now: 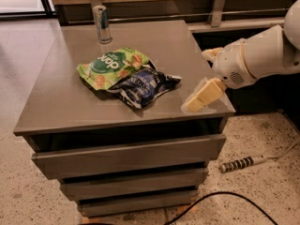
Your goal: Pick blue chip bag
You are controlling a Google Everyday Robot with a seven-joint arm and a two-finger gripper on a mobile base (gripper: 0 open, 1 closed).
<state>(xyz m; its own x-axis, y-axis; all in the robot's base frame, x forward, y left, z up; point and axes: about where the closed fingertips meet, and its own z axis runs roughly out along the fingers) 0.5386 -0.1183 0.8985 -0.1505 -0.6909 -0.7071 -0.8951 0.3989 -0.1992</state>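
The blue chip bag (143, 86) lies crumpled on the grey cabinet top (56, 102), near the middle. Its upper left part is tucked under the bright green snack bag (111, 67). My gripper (198, 81) hovers over the top's right front corner, to the right of the blue bag and apart from it. Its cream fingers (202, 95) are spread open and hold nothing. The white arm (262, 55) reaches in from the right edge.
A slim silver-blue can (101, 23) stands upright at the back of the top. The cabinet has drawers (126, 156) below. A power strip (241, 163) and a black cable (220, 198) lie on the speckled floor at the right. A wooden counter runs behind.
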